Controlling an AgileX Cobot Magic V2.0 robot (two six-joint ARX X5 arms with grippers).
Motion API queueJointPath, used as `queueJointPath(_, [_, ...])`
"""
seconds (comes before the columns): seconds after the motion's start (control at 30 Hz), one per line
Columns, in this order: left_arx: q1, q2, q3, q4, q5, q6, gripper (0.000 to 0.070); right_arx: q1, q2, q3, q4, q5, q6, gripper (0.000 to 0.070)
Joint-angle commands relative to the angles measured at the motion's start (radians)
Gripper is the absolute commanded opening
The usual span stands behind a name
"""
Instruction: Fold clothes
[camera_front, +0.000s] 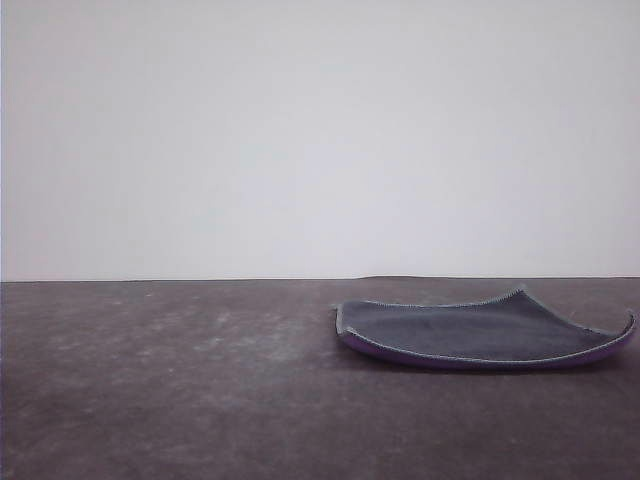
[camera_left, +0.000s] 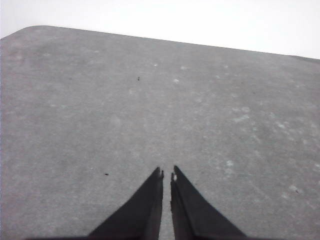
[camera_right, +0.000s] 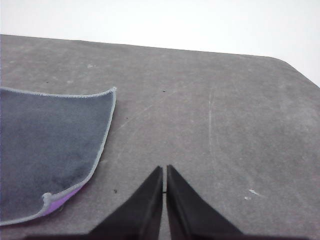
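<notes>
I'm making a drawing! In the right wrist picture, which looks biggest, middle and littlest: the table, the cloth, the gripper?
1. table, biggest.
2. cloth.
3. right gripper, littlest, though it sits nearest the camera, so it looks bigger than it really is.

From my seat, the front camera gives me a broad dark grey table filling the lower part of the view, from about eight o'clock across to four o'clock. Its surface is matte and mottled, with pale scuffs and smudges toward nine o'clock. Behind it, from ten o'clock round to two o'clock, stands a plain white wall, bare and evenly lit. The far table edge meets it in a straight level line. The light is soft and diffuse, casting no hard shadows on the tabletop that I can make out.
</notes>
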Motion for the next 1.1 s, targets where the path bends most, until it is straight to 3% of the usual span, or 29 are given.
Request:
queueJointPath(0.0, [0.000,0.000,-0.019,-0.008,-0.005,0.000,0.0017,-0.002,0.000,-0.005,0.011,0.000,0.011,0.0007])
queueJointPath(1.07, [0.000,0.000,-0.019,-0.007,-0.005,-0.001,0.0017,-0.002,0.000,-0.005,0.012,-0.002,0.020,0.0007])
